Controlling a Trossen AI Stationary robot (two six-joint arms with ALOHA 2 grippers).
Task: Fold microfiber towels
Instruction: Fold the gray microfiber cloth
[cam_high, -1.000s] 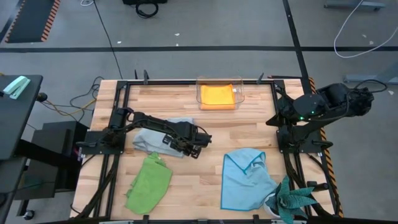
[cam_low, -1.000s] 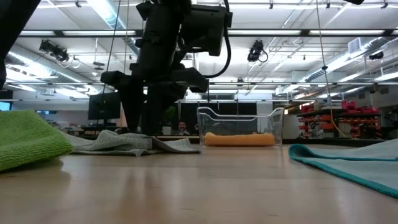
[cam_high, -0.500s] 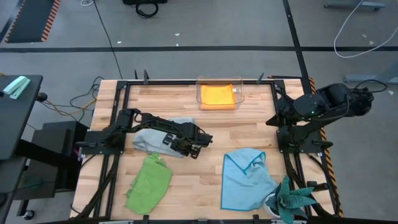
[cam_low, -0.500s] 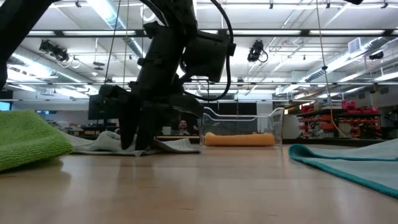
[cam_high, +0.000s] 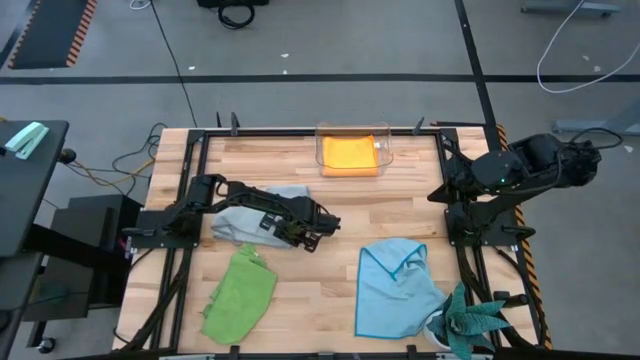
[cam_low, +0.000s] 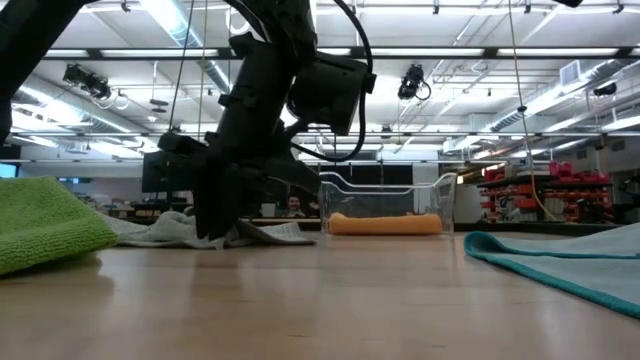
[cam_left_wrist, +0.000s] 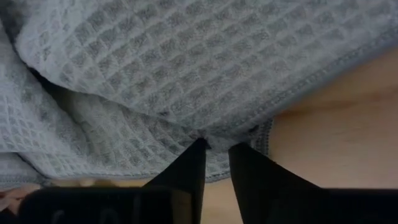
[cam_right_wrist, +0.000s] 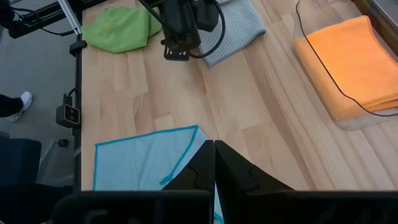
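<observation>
Left end effector (cam_left_wrist: 216, 149) is down on the bench (cam_high: 400, 215), fingers pinching the hemmed edge of the grey towel (cam_left_wrist: 155, 81), which lies left of centre. Right end effector (cam_right_wrist: 214, 163) hangs pressed together at the right edge.

Waffle-textured grey cloth towel (cam_left_wrist: 155, 74) lies on smooth, pale wood table (cam_left_wrist: 336, 137).

The high view looks straight down on the whole tabletop (cam_high: 330, 215). The low view sits at its surface, facing the room. The left wrist view presses close on the grey towel (cam_left_wrist: 186, 68); the right wrist view, higher, shares it.
</observation>
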